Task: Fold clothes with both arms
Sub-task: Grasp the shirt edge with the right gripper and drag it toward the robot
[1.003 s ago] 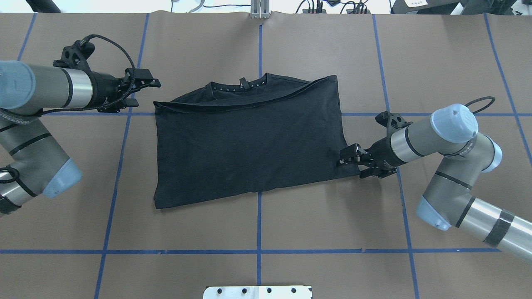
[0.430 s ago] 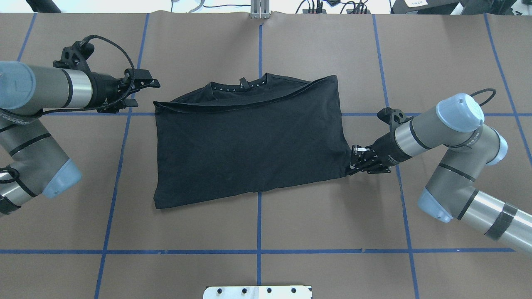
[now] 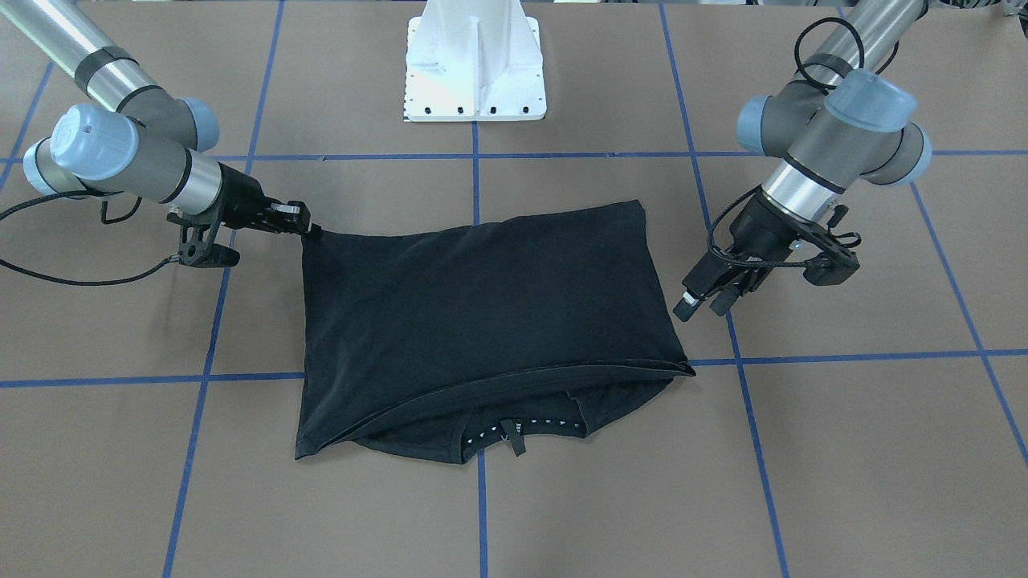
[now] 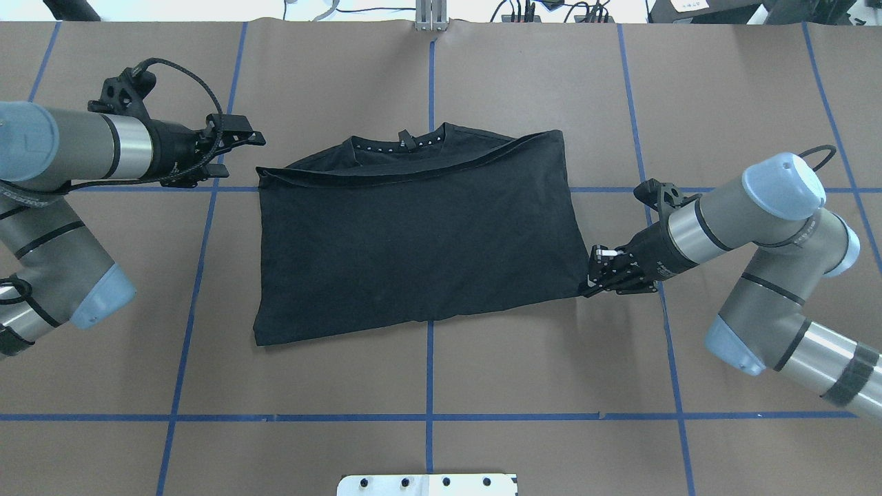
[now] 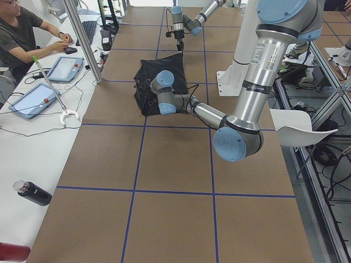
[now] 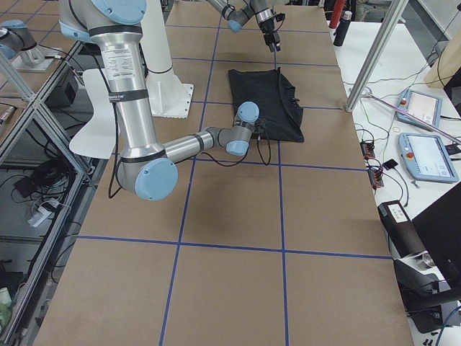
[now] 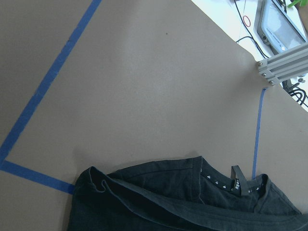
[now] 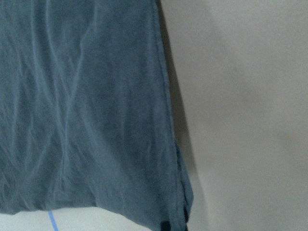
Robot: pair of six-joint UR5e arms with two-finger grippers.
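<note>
The black T-shirt (image 4: 413,234) lies folded on the brown table (image 4: 427,372), collar and neck tag (image 4: 403,141) at the far edge; its graphic is hidden. My right gripper (image 4: 591,281) is shut on the shirt's near right corner and holds it low. In the front-facing view it (image 3: 305,225) pinches that corner at the shirt's upper left (image 3: 482,321). My left gripper (image 4: 241,153) is open and empty, hovering just left of the shirt's far left corner; it also shows in the front-facing view (image 3: 700,303). The right wrist view shows shirt fabric (image 8: 86,106) on the left and bare table on the right.
The white pedestal base (image 3: 474,64) stands at the robot's side of the table. Blue tape lines (image 4: 428,413) grid the brown paper. An aluminium post (image 4: 431,17) and cables lie beyond the far edge. An operator (image 5: 22,38) sits at a side bench with tablets.
My right gripper went from open around the shirt's near right corner to shut on it, then lifted it slightly. The left arm has not moved.
</note>
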